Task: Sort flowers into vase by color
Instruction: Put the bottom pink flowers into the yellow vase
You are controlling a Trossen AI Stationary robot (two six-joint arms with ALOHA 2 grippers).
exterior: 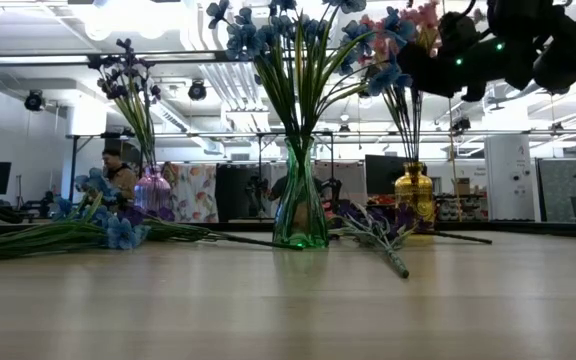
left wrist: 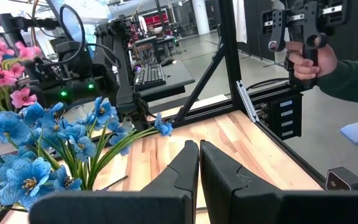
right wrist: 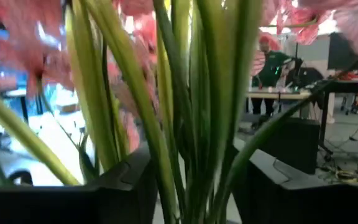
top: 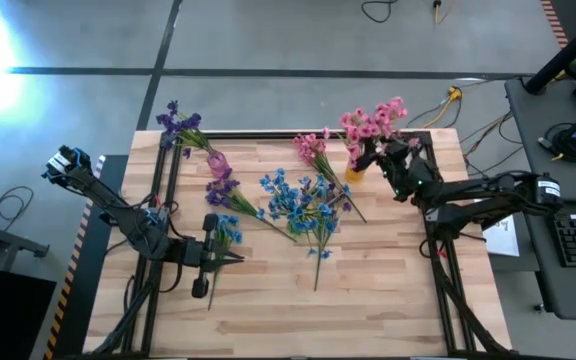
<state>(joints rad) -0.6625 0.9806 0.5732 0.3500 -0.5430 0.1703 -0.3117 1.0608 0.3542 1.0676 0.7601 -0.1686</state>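
Nearest the lens in the right wrist view: a bundle of pink flower stems [right wrist: 185,112], smooth green and strap-like, standing between the right gripper's [right wrist: 191,193] two dark blocky fingers, which sit apart with daylight either side of the stems; whether the pads touch them I cannot tell. Largest item is the pale wood-plank table [top: 388,300], matte grain, framed in black rail. Left arm waits raised at the table's left edge, left gripper [left wrist: 199,165] with its tapered fingers pressed together, nothing between them. Right gripper [top: 393,160] hangs over the far right corner at the amber vase [exterior: 414,193], glossy, bulbous, gold-tinted, holding pink blossoms [top: 373,122]. Centre stands a green glass vase [exterior: 299,210], waisted and clear, with blue flowers [exterior: 268,25]; far left a purple vase [exterior: 152,192] with purple flowers [exterior: 126,62]. Loose sprigs lie flat on the wood: a pink sprig [top: 313,150], a purple sprig [top: 220,185], a blue sprig [top: 226,232] near the left gripper. Judgement: the step in hand is letting go of a pink bunch in the amber vase. Next move likely calls for a level pull straight back, clear of the thin stems without snagging them, then a reach to the loose pink sprig just beside the vase.
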